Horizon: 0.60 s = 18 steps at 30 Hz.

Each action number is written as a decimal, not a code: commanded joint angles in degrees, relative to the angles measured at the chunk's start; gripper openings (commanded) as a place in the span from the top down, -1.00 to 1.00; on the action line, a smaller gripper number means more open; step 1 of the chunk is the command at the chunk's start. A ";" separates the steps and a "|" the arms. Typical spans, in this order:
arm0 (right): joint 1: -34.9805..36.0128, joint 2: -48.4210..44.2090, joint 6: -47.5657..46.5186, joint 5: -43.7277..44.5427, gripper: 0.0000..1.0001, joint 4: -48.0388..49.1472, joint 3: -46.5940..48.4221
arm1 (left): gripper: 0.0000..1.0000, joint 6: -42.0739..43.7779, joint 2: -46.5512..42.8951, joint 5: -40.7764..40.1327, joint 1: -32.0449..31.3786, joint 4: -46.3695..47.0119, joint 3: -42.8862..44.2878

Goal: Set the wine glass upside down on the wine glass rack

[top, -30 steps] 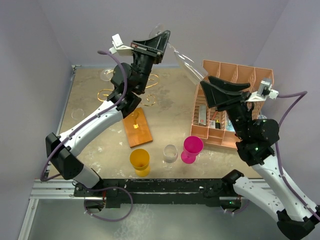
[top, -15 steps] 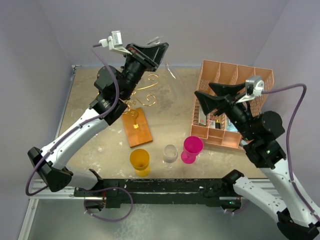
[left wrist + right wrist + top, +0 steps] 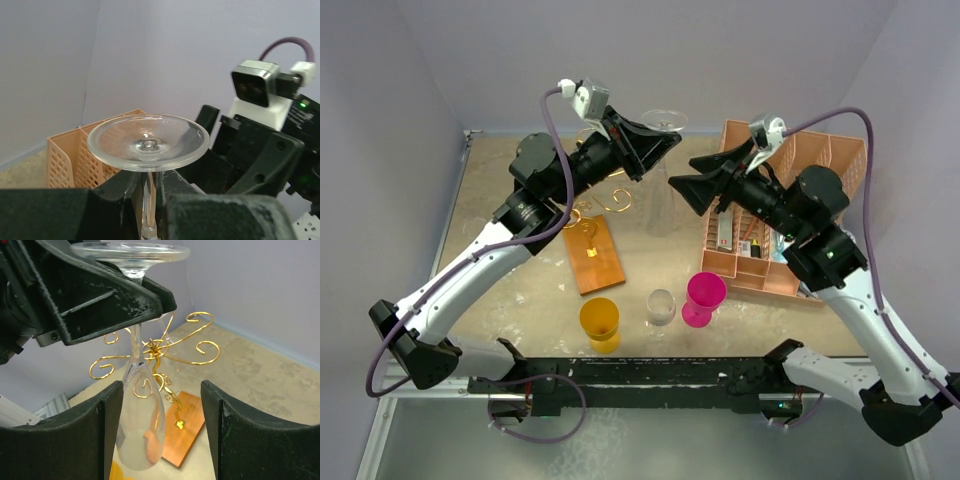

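My left gripper (image 3: 658, 146) is shut on the stem of a clear wine glass (image 3: 660, 205) and holds it upside down in the air, foot up, bowl hanging. In the left wrist view the stem (image 3: 149, 197) is pinched between the fingers below the round foot (image 3: 148, 142). The gold wire rack (image 3: 616, 198) stands on its brown wooden base (image 3: 594, 256), behind and left of the glass. My right gripper (image 3: 678, 186) is open, level with the glass. In the right wrist view (image 3: 162, 440) the bowl (image 3: 142, 435) hangs near its left finger (image 3: 107, 435), with the rack (image 3: 165, 347) behind.
A salmon-pink slotted organizer (image 3: 790, 200) stands at the right. A yellow cup (image 3: 600, 322), a small clear glass (image 3: 661, 305) and a magenta cup (image 3: 704, 297) stand in a row near the front edge.
The left arm moved the glass toward the front and turned it from tilted to hanging straight down. The right gripper moved left and down, coming close to the glass.
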 commanded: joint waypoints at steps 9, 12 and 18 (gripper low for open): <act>0.29 5.18 8.36 -5.01 -0.12 9.62 2.46 | 1.00 -1.23 -1.93 10.49 0.09 12.29 -2.54; 0.28 5.91 9.62 -5.36 -0.04 11.40 1.51 | 1.00 -1.71 -1.88 11.28 0.05 13.05 -2.87; 0.24 6.81 10.92 -5.40 0.24 14.95 0.20 | 1.00 -2.76 -1.82 13.10 0.05 14.33 -3.48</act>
